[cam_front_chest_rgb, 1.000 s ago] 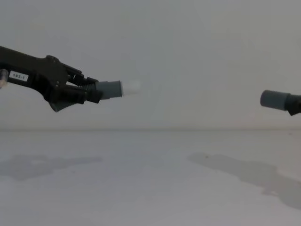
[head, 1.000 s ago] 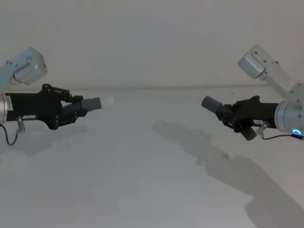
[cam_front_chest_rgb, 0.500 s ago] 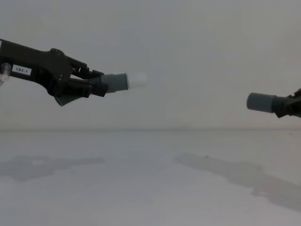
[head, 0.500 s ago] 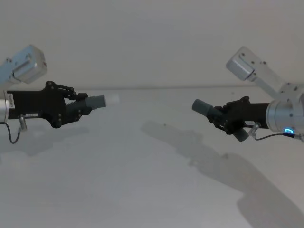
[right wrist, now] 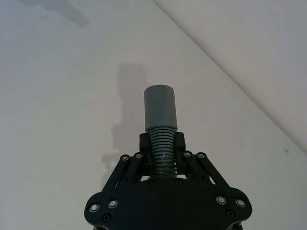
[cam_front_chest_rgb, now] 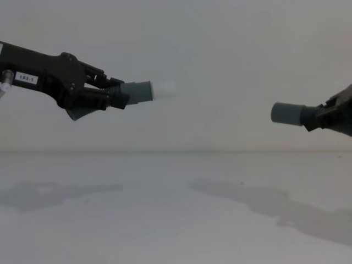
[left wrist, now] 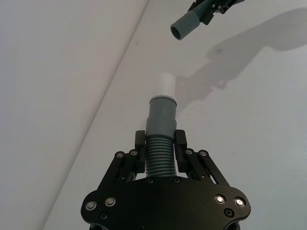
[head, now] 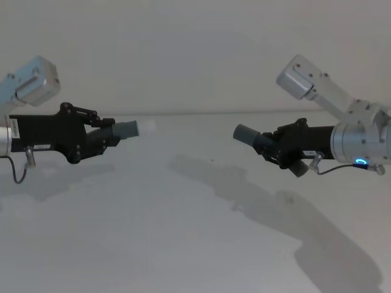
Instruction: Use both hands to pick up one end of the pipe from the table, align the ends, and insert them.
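left tool (left wrist: 160,143) grips white-tipped pipe (left wrist: 162,114), left wrist view catches far socket (left wrist: 185,25)

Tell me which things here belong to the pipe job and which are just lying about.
Job: left gripper, shut on the tipped piece; right gripper, shut on the socket piece; both held above the table.
Not the job: wall behind; arm shadows on the table.

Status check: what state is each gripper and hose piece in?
White-tipped dark-grey corrugated hose piece: held aloft, not inserted.
Socket-ended dark-grey corrugated hose piece: held aloft, apart from the white tip.
Left black parallel-jaw gripper: shut on white-tipped hose piece.
Right black parallel-jaw gripper: shut on socket-ended hose piece.
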{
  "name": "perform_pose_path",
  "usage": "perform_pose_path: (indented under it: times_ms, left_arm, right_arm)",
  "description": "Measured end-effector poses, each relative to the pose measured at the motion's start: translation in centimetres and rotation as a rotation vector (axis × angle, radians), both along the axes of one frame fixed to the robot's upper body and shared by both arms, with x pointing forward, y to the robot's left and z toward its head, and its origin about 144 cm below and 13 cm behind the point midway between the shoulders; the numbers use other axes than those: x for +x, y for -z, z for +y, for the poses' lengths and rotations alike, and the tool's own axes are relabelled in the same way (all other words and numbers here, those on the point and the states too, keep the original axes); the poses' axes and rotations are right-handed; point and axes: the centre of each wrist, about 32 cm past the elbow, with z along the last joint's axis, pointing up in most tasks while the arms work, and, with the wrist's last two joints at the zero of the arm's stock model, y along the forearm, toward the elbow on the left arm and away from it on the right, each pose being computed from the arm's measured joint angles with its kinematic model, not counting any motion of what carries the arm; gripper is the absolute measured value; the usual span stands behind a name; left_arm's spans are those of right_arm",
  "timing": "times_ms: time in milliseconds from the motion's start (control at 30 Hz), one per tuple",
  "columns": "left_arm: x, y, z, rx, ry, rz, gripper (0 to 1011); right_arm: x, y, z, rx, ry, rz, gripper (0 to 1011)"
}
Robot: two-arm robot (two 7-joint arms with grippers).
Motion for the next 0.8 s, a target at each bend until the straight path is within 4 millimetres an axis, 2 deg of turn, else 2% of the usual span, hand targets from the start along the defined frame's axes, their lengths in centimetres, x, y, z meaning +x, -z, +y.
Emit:
perform_pose_path:
  times_ms: [800]
  left_arm:
    - [0.0, -0.1, 0.0, -0.004, 0.007, -0.004, 323]
  right_arm:
    - [1.2, 0.1, 0.2, -0.007, -0.035, -0.013, 258]
